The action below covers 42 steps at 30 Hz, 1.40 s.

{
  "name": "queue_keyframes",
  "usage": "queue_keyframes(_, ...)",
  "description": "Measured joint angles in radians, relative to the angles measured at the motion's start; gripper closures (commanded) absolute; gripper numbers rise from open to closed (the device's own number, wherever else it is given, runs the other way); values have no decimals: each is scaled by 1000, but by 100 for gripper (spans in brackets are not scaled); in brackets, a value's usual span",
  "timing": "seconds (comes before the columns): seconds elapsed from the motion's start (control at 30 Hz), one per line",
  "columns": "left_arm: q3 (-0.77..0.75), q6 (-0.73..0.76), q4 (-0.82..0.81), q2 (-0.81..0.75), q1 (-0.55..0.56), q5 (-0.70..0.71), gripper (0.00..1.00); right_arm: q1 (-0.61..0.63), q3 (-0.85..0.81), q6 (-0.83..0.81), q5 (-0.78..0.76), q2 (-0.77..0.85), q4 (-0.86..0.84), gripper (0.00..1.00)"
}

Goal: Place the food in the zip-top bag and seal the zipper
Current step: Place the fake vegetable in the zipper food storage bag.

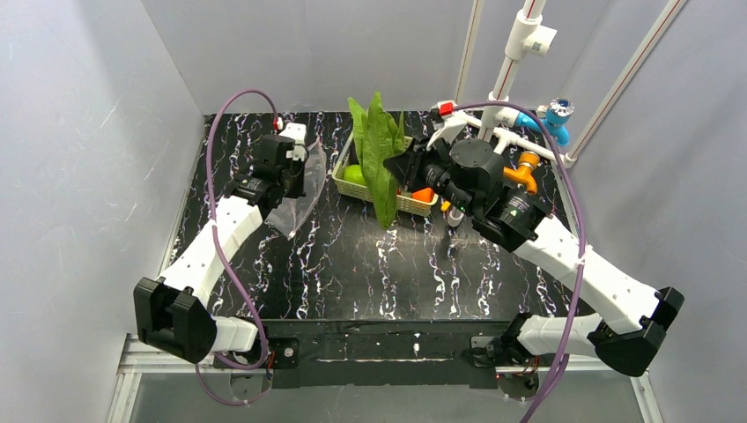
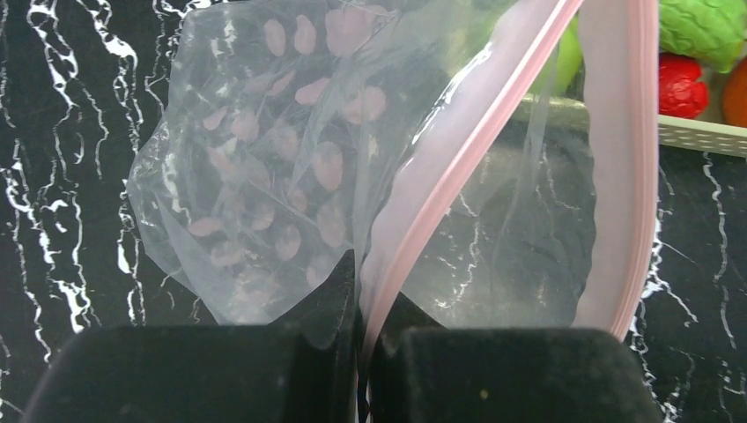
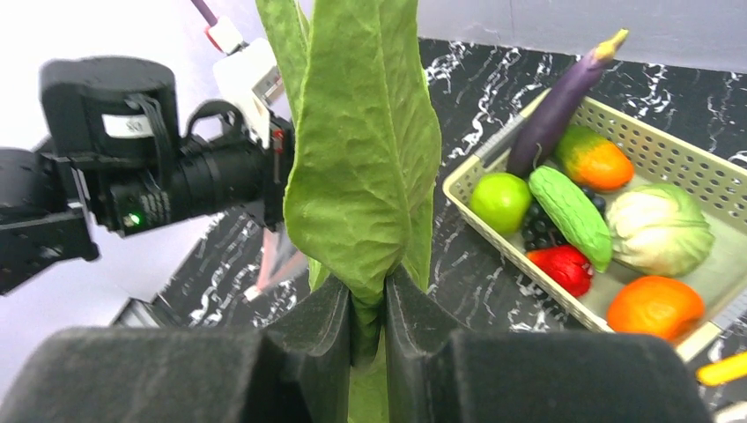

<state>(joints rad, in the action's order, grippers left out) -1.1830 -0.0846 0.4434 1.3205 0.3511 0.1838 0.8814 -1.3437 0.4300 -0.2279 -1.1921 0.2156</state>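
Note:
My left gripper [image 1: 297,169] is shut on the mouth edge of the clear zip-top bag [image 1: 298,208] and holds it hanging left of the basket. In the left wrist view the gripper [image 2: 370,304] pinches the pink zipper [image 2: 458,167]; the bag [image 2: 282,176] has pink spots and holds nothing. My right gripper [image 3: 368,308] is shut on the big green leaves [image 3: 361,150], held upright above the basket's left end [image 1: 379,159]. The cream basket [image 3: 678,145] holds the purple piece [image 3: 559,97], green apple [image 3: 499,201], cucumber [image 3: 571,214], mango [image 3: 597,160], cabbage [image 3: 659,229], red piece [image 3: 564,267] and orange [image 3: 654,308].
The basket [image 1: 410,205] stands at the table's back middle. A white pipe stand [image 1: 515,53] with blue [image 1: 555,115] and orange [image 1: 527,172] fittings rises at the back right, behind the right arm. Grey walls close in the sides and back.

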Motion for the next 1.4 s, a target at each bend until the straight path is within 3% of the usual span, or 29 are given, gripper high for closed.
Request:
queue_keyframes(0.3, -9, -59, 15, -18, 0, -114, 100, 0, -7, 90, 5, -20, -154, 99)
queue_keyframes(0.8, -42, -175, 29, -23, 6, -284, 100, 4, -56, 160, 44, -249, -532, 99)
queue_keyframes(1.07, -42, -216, 28, -23, 6, -330, 100, 5, -74, 80, 51, -348, -579, 99)
queue_keyframes(1.4, -41, -254, -8, -36, -16, -393, 100, 15, -64, -45, 35, -351, -578, 99)
